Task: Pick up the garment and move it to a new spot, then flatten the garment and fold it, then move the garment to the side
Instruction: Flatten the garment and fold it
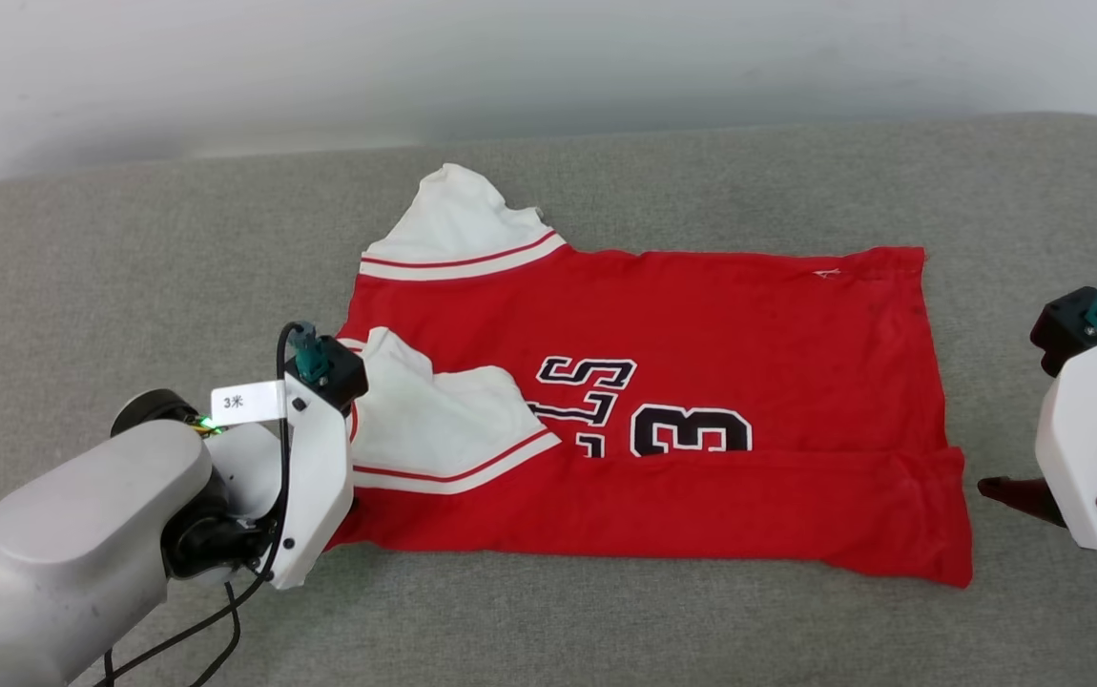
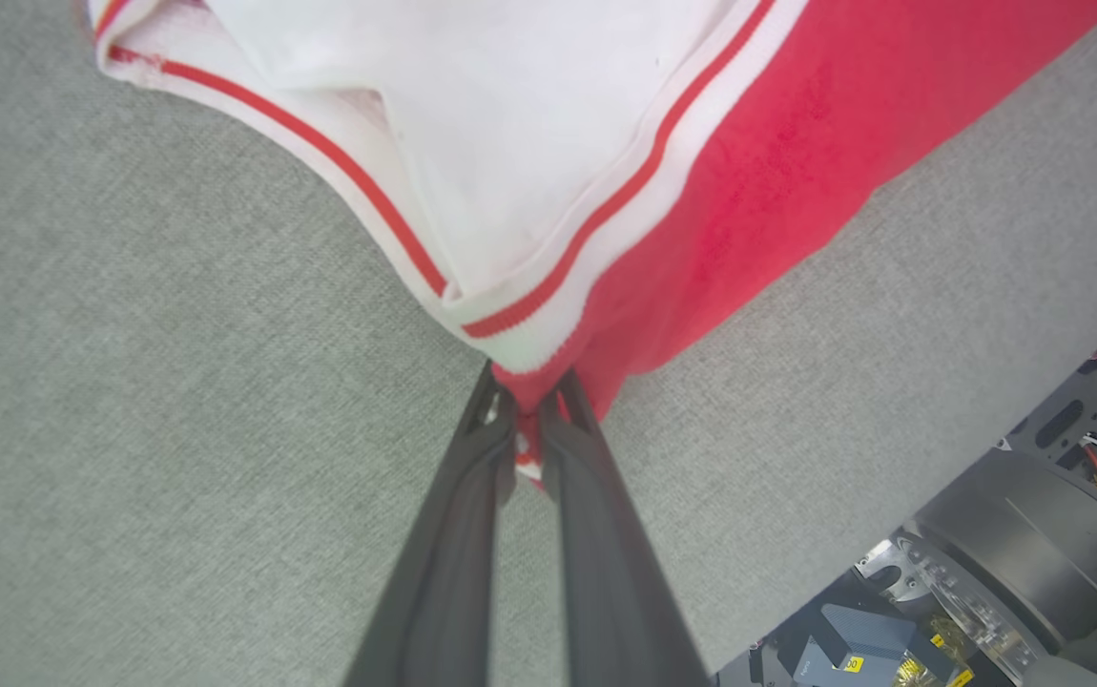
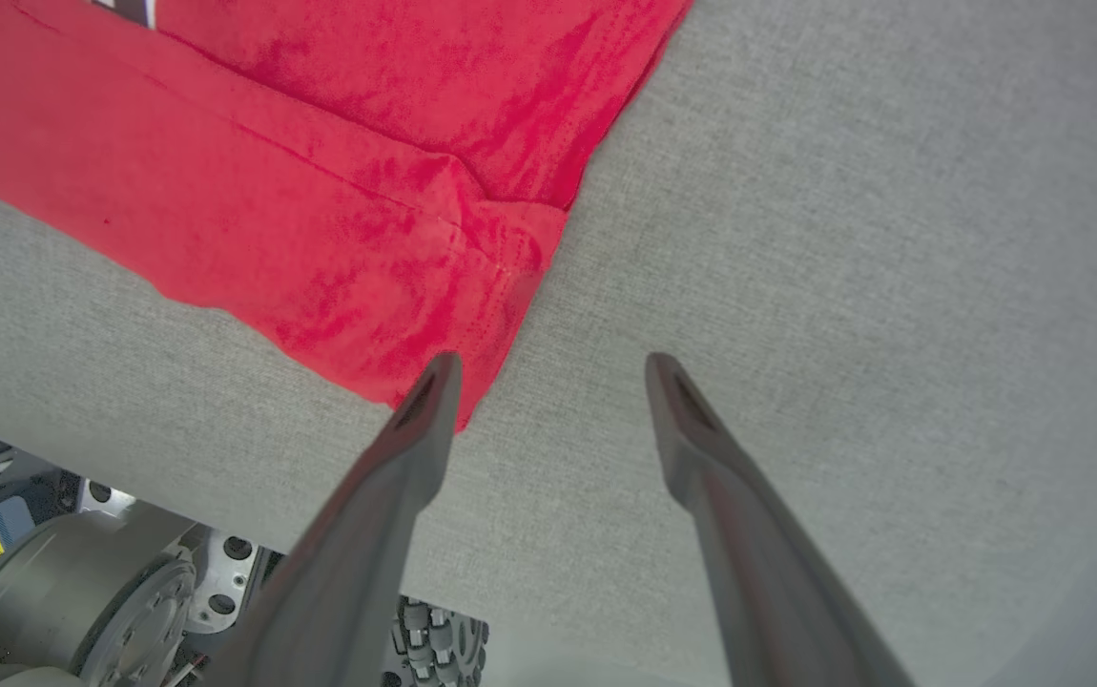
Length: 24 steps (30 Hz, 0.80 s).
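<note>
The garment [image 1: 701, 382] is a red jersey with white sleeves and black numbers, lying spread on the grey cushioned surface [image 1: 129, 286]. One white sleeve [image 1: 434, 420] is folded in over the front, and the near long edge is folded up in a band. My left gripper [image 2: 529, 420] is shut on the garment's near left corner [image 2: 548, 367], pinching red cloth and white trim. My right gripper [image 3: 556, 374] is open just off the garment's near right corner [image 3: 472, 343], both fingertips clear of the cloth. In the head view, a dark finger [image 1: 1011, 491] of it shows right of the hem.
The cushioned surface's front edge [image 3: 224, 534] runs close below both grippers, with the robot's base [image 2: 1035, 553] beyond it. A pale wall [image 1: 548, 57] stands behind. Bare cushion lies left, right and behind the garment.
</note>
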Motion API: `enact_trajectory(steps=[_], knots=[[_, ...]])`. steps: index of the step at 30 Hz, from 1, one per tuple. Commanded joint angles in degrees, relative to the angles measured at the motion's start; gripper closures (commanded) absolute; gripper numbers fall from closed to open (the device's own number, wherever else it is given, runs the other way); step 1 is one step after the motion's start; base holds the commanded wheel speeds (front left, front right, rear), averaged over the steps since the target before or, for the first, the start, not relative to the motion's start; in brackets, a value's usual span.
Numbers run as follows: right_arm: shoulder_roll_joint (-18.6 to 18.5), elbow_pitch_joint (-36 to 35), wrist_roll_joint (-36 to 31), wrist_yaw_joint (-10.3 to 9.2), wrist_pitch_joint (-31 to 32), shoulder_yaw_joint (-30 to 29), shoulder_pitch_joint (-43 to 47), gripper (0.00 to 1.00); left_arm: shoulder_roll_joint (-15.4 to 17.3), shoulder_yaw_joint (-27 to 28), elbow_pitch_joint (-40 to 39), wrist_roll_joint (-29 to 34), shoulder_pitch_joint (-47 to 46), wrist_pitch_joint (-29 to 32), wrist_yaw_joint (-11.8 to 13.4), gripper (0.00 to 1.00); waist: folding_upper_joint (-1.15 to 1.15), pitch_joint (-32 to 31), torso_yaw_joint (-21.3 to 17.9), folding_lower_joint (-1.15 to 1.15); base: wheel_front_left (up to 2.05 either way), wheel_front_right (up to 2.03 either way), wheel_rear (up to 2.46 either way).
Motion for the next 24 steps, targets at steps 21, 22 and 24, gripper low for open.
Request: enact_trajectory(steps=[21, 22, 24], knots=[[10.3, 8.2, -0.6, 0.04, -7.1, 2.4, 6.3, 1.00, 0.0, -0.1, 0.6, 0.0, -1.3, -1.6, 0.0, 1.00, 0.00, 3.6, 1.3, 0.00, 0.00, 0.00, 0.00], [9.7, 7.8, -0.4, 0.05, -7.8, 2.4, 6.0, 1.00, 0.1, -0.1, 0.6, -0.2, -0.9, -1.8, 0.0, 1.00, 0.00, 3.0, 1.2, 0.00, 0.00, 0.00, 0.00], [8.1, 6.7, -0.2, 0.04, -9.3, 2.3, 5.7, 1.00, 0.5, 0.0, 0.6, -0.5, -0.3, -2.2, 0.0, 1.00, 0.00, 1.8, 1.2, 0.00, 0.00, 0.00, 0.00]])
